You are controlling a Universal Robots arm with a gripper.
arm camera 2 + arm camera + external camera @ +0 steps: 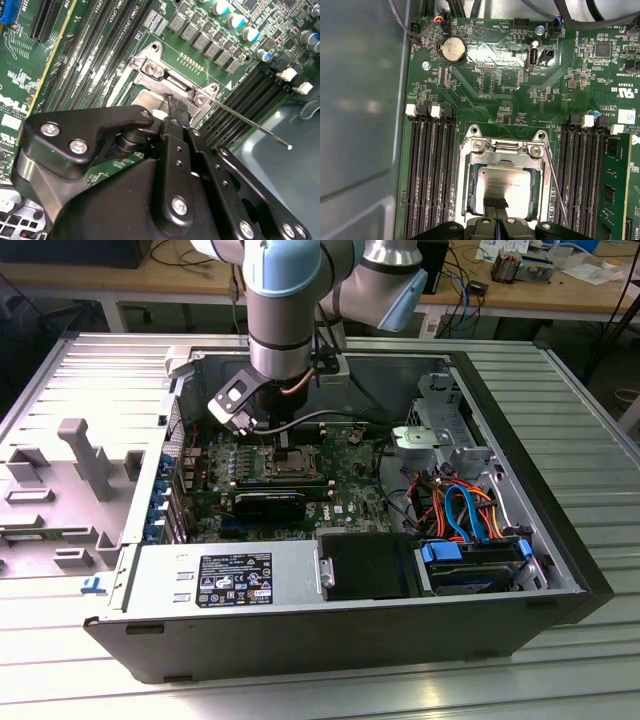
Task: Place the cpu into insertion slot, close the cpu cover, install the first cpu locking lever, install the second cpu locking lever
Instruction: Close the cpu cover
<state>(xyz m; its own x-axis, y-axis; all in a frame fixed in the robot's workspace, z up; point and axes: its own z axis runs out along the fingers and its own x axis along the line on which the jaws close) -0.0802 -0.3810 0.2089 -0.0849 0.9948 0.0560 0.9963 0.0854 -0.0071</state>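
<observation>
The cpu [506,184] lies flat in the insertion slot [468,200], its silvery top showing through the window of the cpu cover [502,149], which is folded down over it. My gripper [495,202] is shut, its black fingertips [489,202] pressed together and touching the cover's edge opposite the hinge. In the second wrist view the gripper [175,106] comes down onto the silver cover [155,67]. A thin locking lever [555,190] runs along one side of the slot; this lever [250,122] stands raised and unlatched. In the exterior view the gripper [283,440] hangs over the insertion slot [292,462].
Long black memory slots [427,170] flank the socket on both sides. A black card [270,505], a power supply [225,580], a black shroud [365,565] and coloured cables [460,505] crowd the open case. The case walls [520,470] close in around the board.
</observation>
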